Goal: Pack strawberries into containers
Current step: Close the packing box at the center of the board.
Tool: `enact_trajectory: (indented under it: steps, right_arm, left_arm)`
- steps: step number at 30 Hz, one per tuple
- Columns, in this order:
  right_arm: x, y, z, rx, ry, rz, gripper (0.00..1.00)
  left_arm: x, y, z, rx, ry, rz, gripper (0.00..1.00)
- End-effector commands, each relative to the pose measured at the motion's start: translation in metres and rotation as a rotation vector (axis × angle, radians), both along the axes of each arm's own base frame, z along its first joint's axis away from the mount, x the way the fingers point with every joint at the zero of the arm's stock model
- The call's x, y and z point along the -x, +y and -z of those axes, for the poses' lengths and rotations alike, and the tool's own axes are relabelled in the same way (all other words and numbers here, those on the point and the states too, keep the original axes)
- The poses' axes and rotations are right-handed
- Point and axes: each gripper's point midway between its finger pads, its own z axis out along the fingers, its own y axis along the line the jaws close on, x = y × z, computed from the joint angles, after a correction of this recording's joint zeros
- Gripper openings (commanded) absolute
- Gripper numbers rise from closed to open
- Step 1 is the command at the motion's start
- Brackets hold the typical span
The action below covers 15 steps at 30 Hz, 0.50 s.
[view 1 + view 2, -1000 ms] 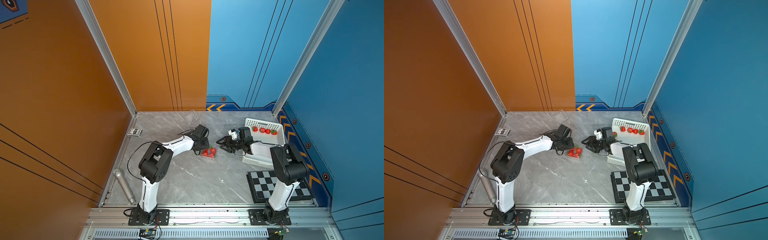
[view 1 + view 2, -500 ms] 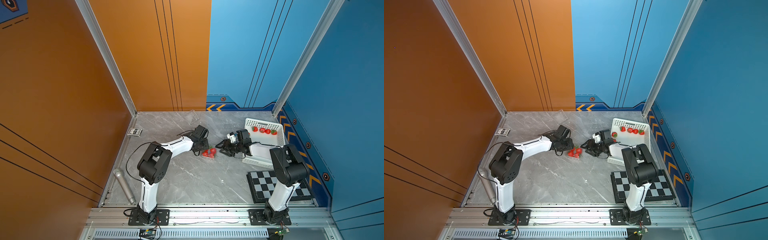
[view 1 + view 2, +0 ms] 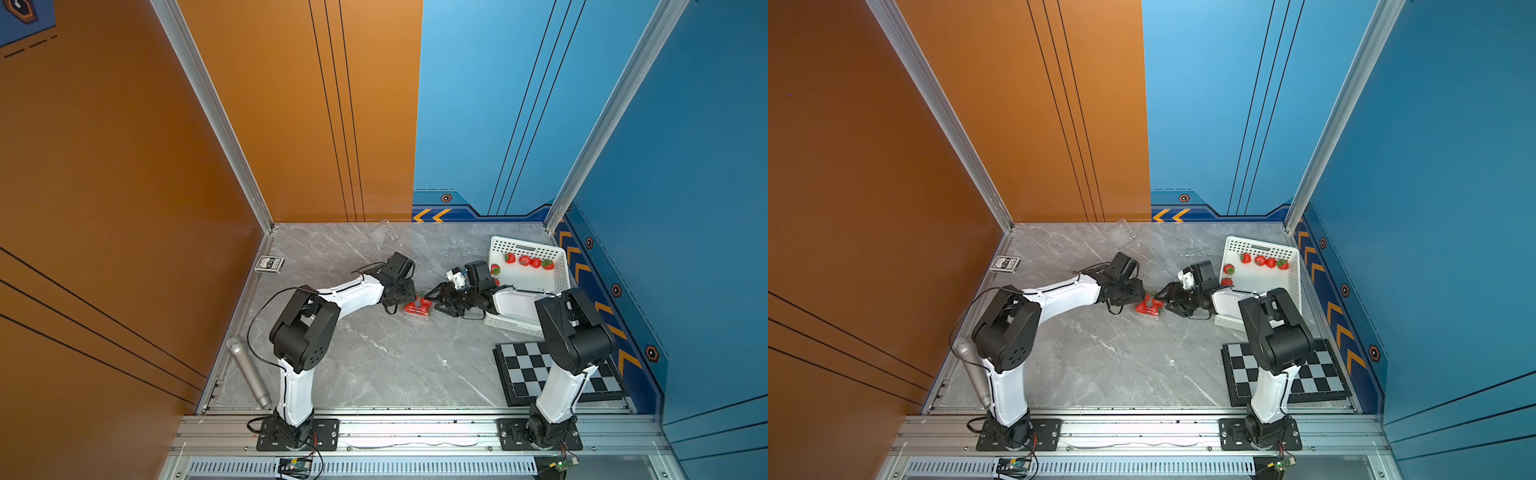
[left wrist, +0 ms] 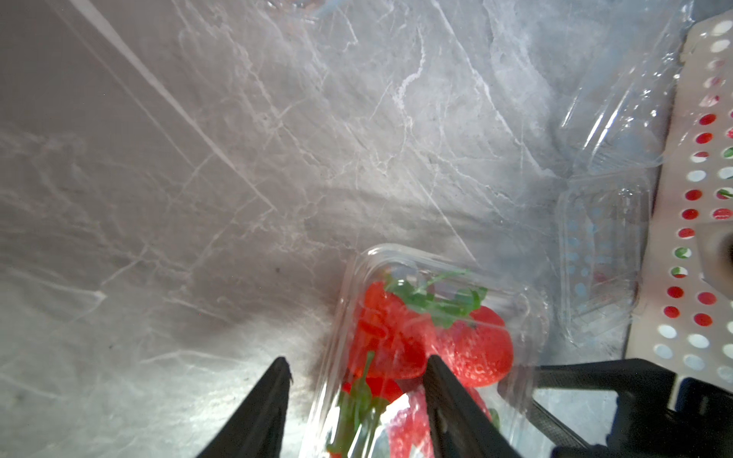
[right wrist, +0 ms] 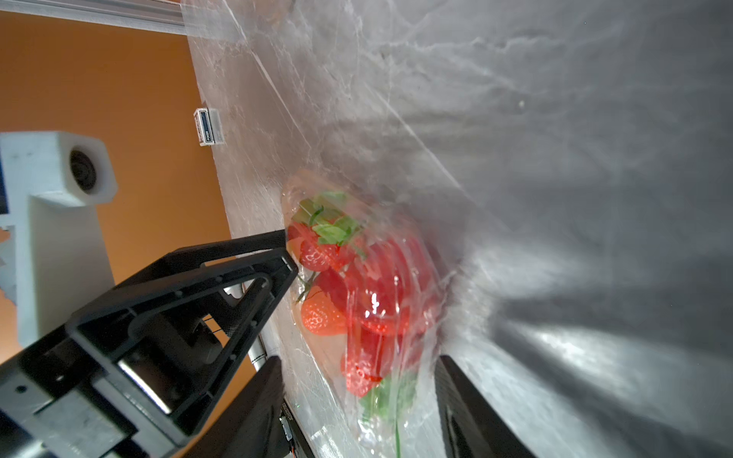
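Note:
A shut clear container (image 3: 418, 308) filled with red strawberries (image 4: 400, 337) lies on the marble floor between my two arms; in a top view it shows at container (image 3: 1148, 308). My left gripper (image 4: 357, 365) is open, one finger beside the box and one over its lid. My right gripper (image 5: 359, 368) is open too, its jaws standing either side of the box's near end. In both top views the left gripper (image 3: 410, 294) and right gripper (image 3: 432, 301) face each other across it. More strawberries (image 3: 525, 261) lie in the white basket (image 3: 525, 248).
Empty clear containers lie near the back wall (image 3: 388, 233) and beside the basket (image 4: 603, 257). A checkerboard (image 3: 523, 376) sits front right under the right arm. A silver microphone (image 3: 249, 374) and a card box (image 3: 269, 264) lie along the left edge.
The right arm has reached left from the basket up to the filled container. Both grippers have widened their jaws.

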Motion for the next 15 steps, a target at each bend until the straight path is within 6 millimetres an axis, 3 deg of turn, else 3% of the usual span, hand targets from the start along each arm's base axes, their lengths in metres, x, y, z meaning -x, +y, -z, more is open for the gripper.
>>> enact_trajectory:
  steps: [1, 7, 15]
  right_arm:
    - [0.0081, -0.0033, 0.0195, 0.058, 0.038, -0.005, 0.64]
    - [0.0091, -0.0021, 0.0216, 0.059, 0.044, -0.009, 0.64]
    - [0.0019, -0.0019, 0.0176, 0.033, 0.023, 0.013, 0.63]
  left_arm:
    - [0.0029, 0.009, -0.0049, -0.02, -0.007, -0.008, 0.57]
    - [0.0029, 0.011, -0.0115, -0.009, -0.028, -0.014, 0.58]
    - [0.0043, 0.0053, -0.0019, -0.001, 0.001, 0.005, 0.57]
